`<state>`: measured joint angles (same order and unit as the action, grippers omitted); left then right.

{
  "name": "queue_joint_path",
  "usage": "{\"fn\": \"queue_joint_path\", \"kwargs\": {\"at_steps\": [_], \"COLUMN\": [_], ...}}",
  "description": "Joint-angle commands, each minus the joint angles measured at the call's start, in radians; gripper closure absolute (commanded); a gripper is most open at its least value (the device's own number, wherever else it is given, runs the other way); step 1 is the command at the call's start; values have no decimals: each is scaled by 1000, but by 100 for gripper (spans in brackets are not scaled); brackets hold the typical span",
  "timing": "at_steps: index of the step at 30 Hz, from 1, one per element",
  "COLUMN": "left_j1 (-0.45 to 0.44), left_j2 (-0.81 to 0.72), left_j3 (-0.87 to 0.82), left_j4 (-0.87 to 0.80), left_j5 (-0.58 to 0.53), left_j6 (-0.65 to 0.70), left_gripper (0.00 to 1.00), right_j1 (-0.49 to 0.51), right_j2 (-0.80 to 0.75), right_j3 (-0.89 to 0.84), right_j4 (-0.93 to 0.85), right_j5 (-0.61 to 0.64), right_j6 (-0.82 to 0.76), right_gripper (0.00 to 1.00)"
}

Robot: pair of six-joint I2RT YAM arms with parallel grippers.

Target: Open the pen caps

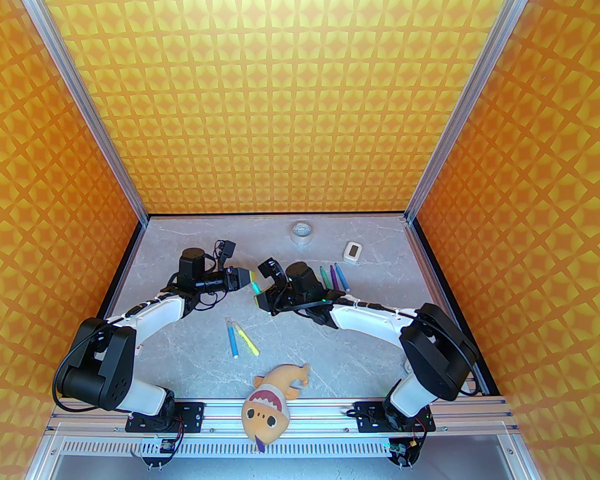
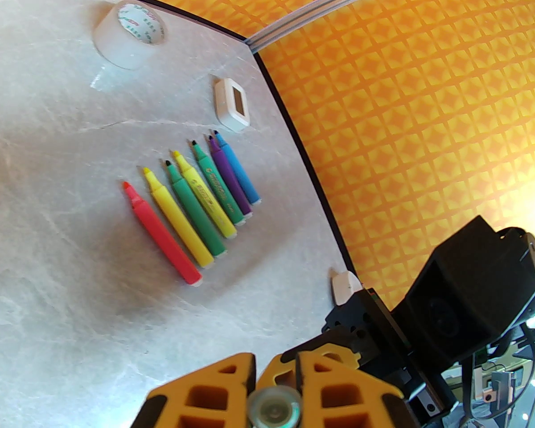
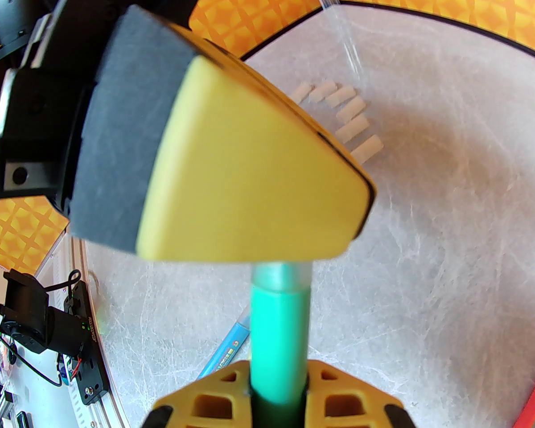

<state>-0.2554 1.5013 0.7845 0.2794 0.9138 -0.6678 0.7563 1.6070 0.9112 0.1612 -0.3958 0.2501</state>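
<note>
A green pen (image 3: 280, 328) is held tight by the R gripper (image 3: 278, 390), and its cap (image 3: 281, 275) is pinched by the L gripper (image 2: 274, 368). This one is mid-pull, cap not off yet. On the table (image 1: 330, 358) seven pens (image 2: 196, 203) are laid open in a row, and loose caps (image 3: 351, 114) are lined up. The two pens (image 1: 240, 339), blue & yellow, look capped, so approx 3 are left.

The left arm (image 1: 150, 315) and right arm (image 1: 375, 318) have white curved shells and black joints; black cables (image 1: 380, 309) run behind the yellow fingers (image 2: 347, 386).
</note>
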Motion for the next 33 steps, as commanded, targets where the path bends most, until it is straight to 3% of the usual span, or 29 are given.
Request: {"fn": "queue_joint_path", "kwargs": {"at_steps": [1,13,23,29,33], "left_j1": [63,91,88,87,85], "left_j2": [20,15,-18,16,71], "left_j3": [62,87,155,229,287], "left_j4": [86,52,-356,-586,-682], "left_j5": [-176,-176,-328,-465,-483], "left_j6": [-29,-43,206,306,348], "left_gripper": [100,100,100,100,100], "right_j1": [18,18,17,17,15], "right_j2": [-35,-88,2,89,136], "right_j3": [-82,-149,-19,96,151], "right_j4": [-142,-112,-214,-294,-346], "right_j5": [-103,-23,340,465,556], "right_j6": [-23,-17,15,14,-7], "right_gripper": [100,100,100,100,100]}}
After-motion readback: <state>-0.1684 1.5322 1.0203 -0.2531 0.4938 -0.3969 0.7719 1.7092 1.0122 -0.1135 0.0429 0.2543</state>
